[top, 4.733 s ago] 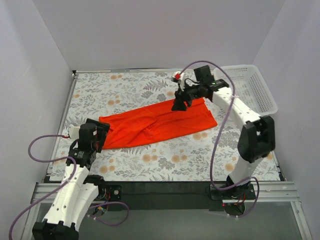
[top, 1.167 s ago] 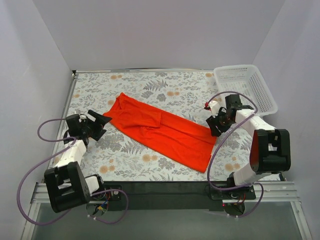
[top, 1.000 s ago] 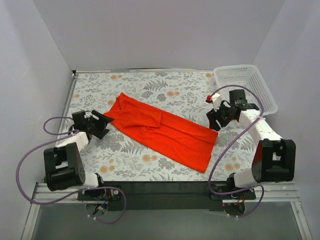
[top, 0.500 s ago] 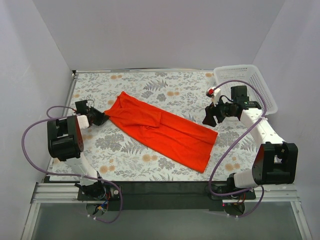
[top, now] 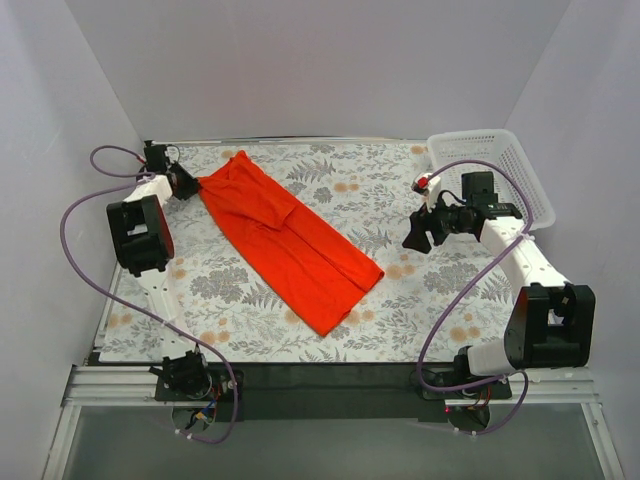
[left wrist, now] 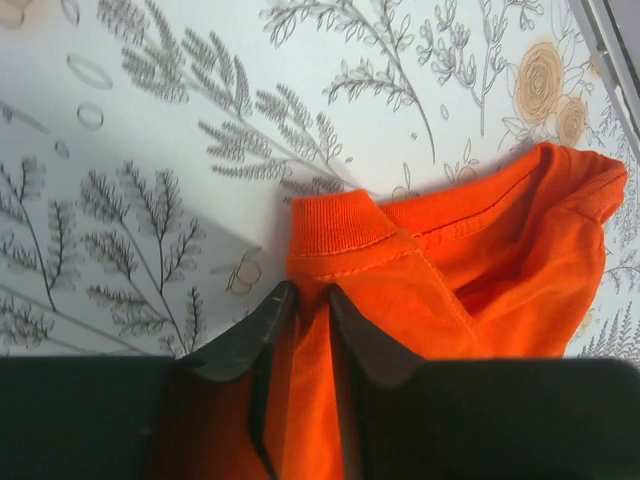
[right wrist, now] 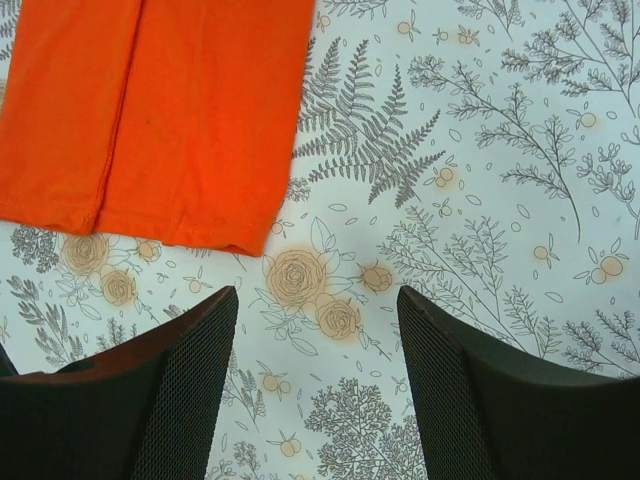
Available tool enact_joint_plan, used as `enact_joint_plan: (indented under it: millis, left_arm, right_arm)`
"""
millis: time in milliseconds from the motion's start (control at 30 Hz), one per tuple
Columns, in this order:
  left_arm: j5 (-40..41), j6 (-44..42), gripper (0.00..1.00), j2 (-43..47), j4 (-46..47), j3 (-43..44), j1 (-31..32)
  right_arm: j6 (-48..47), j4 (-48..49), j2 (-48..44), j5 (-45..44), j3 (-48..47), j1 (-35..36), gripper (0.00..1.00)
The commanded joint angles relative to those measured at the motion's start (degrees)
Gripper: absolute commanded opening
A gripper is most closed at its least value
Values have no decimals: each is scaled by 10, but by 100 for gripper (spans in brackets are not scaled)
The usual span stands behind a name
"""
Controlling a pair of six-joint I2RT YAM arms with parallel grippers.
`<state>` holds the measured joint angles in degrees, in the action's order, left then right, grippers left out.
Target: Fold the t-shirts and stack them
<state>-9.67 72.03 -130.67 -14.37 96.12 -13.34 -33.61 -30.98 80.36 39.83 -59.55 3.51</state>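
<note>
Since the frame half a second earlier, the left hand [top: 180, 184] had swung from the left edge of the bench [top: 450, 300] to the far-left corner. It dragged the shirt [top: 285, 240] with it, so the cloth's near end came in from the right toward the middle. The right hand [top: 414, 238] had hardly shifted. The shirt lay flat on the bench as a folded strip. Its long axis ran diagonally from the far-left corner down to the near centre, and it was well apart from the basket [top: 500, 160] at the far right. The left hand was clenched on a pinch of fabric just behind the collar [left wrist: 335, 222], at the far end of the strip. The right hand hung released above bare bench, jaws wide and grasping nothing. The free end, the hem [top: 352, 303], lay to the left of the right hand and nearer the bases. The right arm was therefore the nearer one for that end. Any next fold probably depended on that hand crossing leftward to the hem while the collar end was held. The top view alone showed the full diagonal and the gap between right hand and cloth. The left wrist view confirmed the pinch and the ribbed collar edge, too small to make out from above. The right wrist view showed the hem corner ahead of its fingers [right wrist: 190, 370] and untouched.
</note>
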Motion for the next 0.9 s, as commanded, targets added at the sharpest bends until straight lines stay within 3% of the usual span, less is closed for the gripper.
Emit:
enact_joint_plan:
  millis: [0, 100, 167, 233, 333, 400, 433, 500, 567, 600, 667, 700, 767, 800, 867]
  left_arm:
    - [13, -29, 23, -7, -82, 55, -4]
    - [10, -39, 36, 67, -61, 24, -5]
    - [12, -45, 48, 131, -18, -48, -6]
    - [6, -44, 52, 231, 13, -102, -10]
    - [-61, -30, 56, 371, 59, -218, -10]
    - [-159, -19, 64, 442, 86, -321, -10]
    - [-200, 1, 64, 508, 111, -362, -5]
    - [-275, 7, 64, 560, 118, -453, 12]
    - [-286, 13, 65, 630, 102, -500, 80]
    - [-262, 16, 64, 649, 86, -537, 152]
    - [-226, 34, 64, 700, 40, -566, 222]
    - [-178, 46, 63, 719, 30, -600, 291]
    - [-115, 86, 63, 753, 27, -634, 369]
    - [-86, 103, 63, 773, 23, -646, 445]
    - [-3, 136, 63, 777, 6, -668, 513]
  right_arm:
    - [-5, 20, 12, 9, 4, 3, 61]
    - [-25, 17, 31, 22, 7, 9, 61]
    - [-34, 15, 43, 25, 8, 25, 61]
    - [-54, 11, 48, 39, 6, 38, 61]
    - [-140, -13, 54, 80, 6, 69, 63]
    - [-213, -28, 55, 134, 14, 81, 64]
    - [-273, -32, 55, 151, 18, 83, 65]
    - [-308, -30, 61, 183, 21, 83, 67]
    - [-281, -30, 89, 185, 0, 84, 68]
    - [-258, -30, 102, 182, -27, 84, 68]
    - [-207, -30, 125, 168, -47, 84, 66]
    - [-195, -30, 128, 152, -57, 84, 66]
    - [-175, -29, 126, 128, -57, 84, 65]
    - [-172, -29, 124, 114, -51, 84, 65]
    - [-165, -28, 112, 104, -44, 78, 65]
